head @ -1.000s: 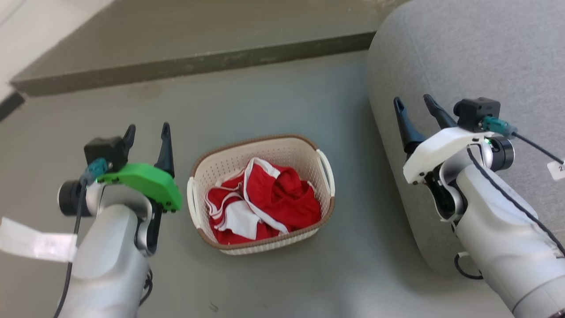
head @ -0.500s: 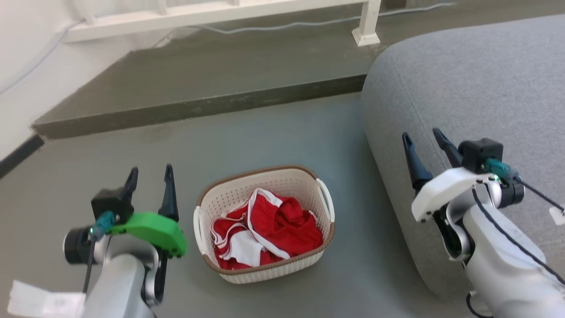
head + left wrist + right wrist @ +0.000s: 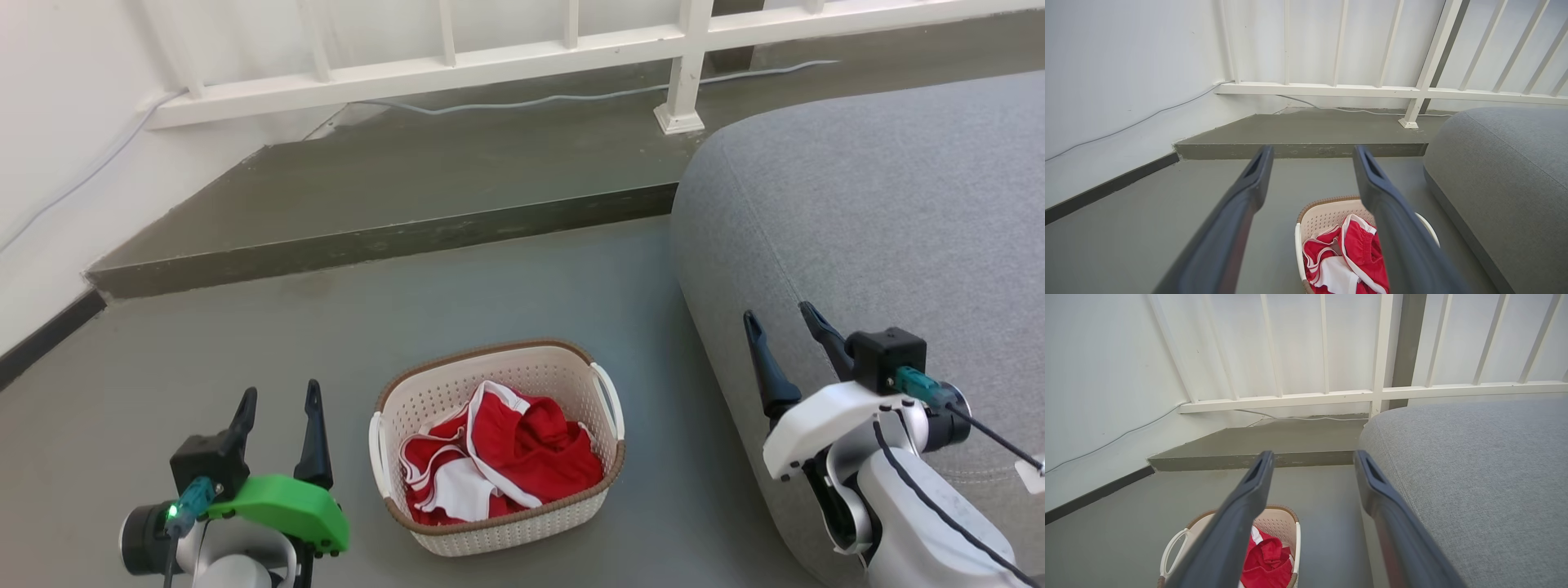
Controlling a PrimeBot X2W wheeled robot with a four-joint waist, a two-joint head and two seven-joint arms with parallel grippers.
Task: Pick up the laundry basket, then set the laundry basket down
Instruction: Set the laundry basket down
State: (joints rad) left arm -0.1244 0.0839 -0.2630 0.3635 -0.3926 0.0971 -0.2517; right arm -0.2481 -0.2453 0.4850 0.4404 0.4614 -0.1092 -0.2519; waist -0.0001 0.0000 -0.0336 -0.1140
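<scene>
Two grippers are hovering with fingers spread apart and empty, the left gripper just beside the basket, which is sitting on the floor holding red clothes, the right gripper hanging farther off by the grey couch.

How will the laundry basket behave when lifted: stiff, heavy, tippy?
Probably stiff: the laundry basket is perforated moulded plastic with a banded rim. Likely light: it holds a loose heap of red and white clothes, not filling it. Lifted by one white handle alone it would probably tilt; the handles sit on opposite sides.
</scene>
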